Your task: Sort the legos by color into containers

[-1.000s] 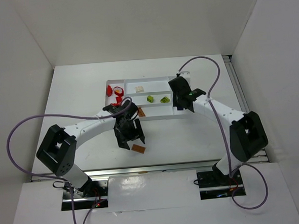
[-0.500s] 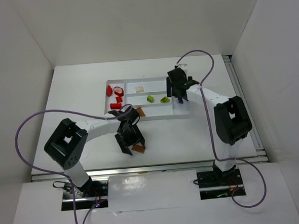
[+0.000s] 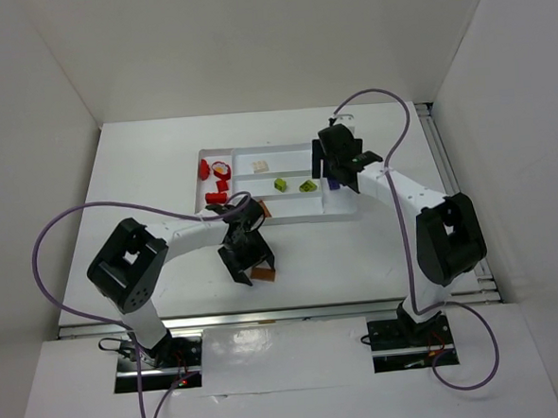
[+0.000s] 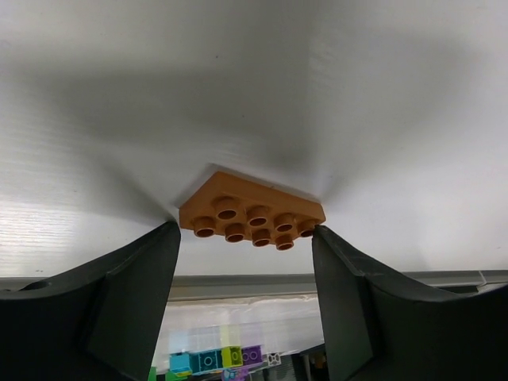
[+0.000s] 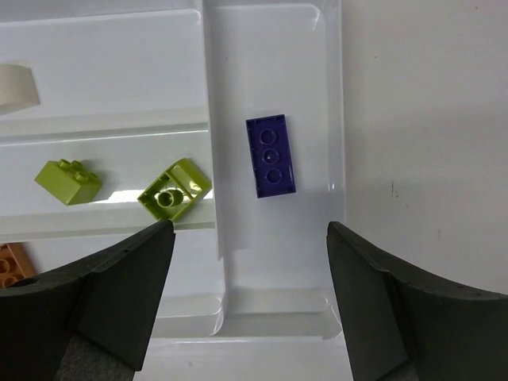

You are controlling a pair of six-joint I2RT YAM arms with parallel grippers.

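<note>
A flat brown-orange lego (image 4: 252,214) lies on the table (image 3: 169,263) in front of the white tray (image 3: 298,216). My left gripper (image 4: 248,230) is down over it, and both fingertips touch its ends. In the top view that gripper (image 3: 251,267) sits just below the tray's near edge. My right gripper (image 5: 250,228) hangs open over the tray's right-end compartment, where a blue-purple lego (image 5: 271,155) lies flat. Two lime green legos (image 5: 68,180) (image 5: 175,190) share a long slot. Red legos (image 3: 218,170) fill the left section. A cream lego (image 3: 260,166) and another brown-orange one (image 3: 263,210) lie in other slots.
White walls enclose the table on three sides. Purple cables loop from both arms, the left one (image 3: 49,242) over the table's left side. A metal rail (image 3: 285,313) runs along the near edge.
My right gripper has opened and the blue-purple lego now lies in the tray's right-end compartment. My left gripper has lowered and narrowed around the brown-orange lego on the table.
</note>
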